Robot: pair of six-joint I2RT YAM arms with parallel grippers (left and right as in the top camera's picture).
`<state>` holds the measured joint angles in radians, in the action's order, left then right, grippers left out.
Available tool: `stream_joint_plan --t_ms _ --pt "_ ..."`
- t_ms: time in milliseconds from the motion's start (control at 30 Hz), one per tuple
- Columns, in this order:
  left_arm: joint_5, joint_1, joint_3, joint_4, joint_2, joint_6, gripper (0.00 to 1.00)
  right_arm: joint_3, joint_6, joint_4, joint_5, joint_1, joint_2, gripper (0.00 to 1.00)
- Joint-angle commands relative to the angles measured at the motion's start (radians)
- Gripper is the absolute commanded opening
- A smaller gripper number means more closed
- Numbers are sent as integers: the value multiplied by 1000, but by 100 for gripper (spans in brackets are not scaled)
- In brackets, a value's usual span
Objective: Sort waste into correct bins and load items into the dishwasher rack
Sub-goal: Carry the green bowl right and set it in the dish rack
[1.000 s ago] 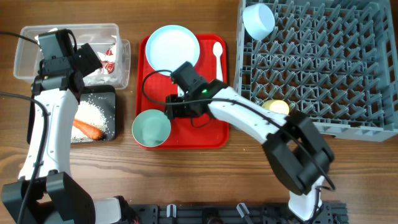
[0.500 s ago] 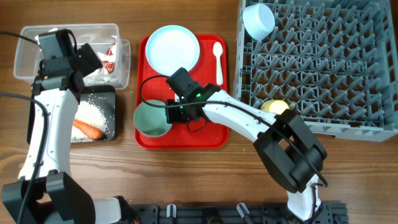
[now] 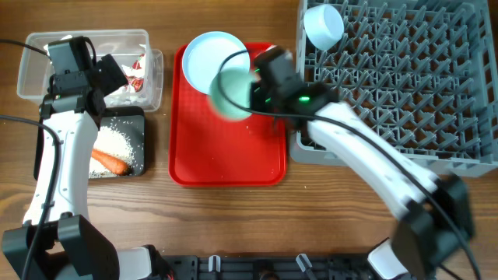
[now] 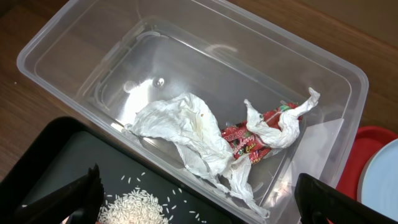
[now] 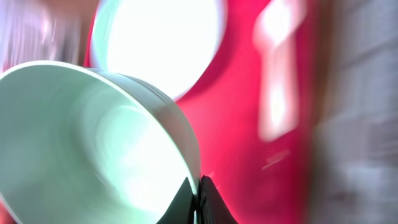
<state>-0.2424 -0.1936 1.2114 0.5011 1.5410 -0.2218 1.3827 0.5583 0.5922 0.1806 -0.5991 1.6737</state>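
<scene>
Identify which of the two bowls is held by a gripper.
The pale green bowl, its rim pinched by the right gripper over the red tray. The pale blue bowl sits apart, untouched, in the far-left corner of the grey rack.

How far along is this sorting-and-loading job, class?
Done: crumpled white tissue and red-and-white wrapper lie in the clear plastic tub; a pale blue bowl sits in the grey pegged rack. In hand: the right end effector grips the pale green bowl. Left: round pale blue plate on the red tray.
</scene>
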Motion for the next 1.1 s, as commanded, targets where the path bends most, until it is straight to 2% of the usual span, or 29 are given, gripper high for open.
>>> stream_joint_plan --t_ms 0,67,267,500,733,800,1067 --pt "-13 -5 17 -2 6 9 100 8 -89 8 672 3 -99 4" --pt "-13 -6 17 -2 6 9 100 8 -127 7 886 3 -102 4" --pt "-13 -5 17 -2 6 9 100 6 -316 -1 1110 60 -40 4" --pt "-13 -5 17 -2 6 9 100 5 -528 -50 1131 116 74 4" --pt "-13 -5 17 -2 6 9 100 5 -991 -298 1128 116 223 4" --pt "-13 -5 17 -2 6 9 100 5 -1081 -329 1128 116 255 4" --pt "-13 -5 17 -2 6 9 100 5 -1078 -346 1089 116 290 4"
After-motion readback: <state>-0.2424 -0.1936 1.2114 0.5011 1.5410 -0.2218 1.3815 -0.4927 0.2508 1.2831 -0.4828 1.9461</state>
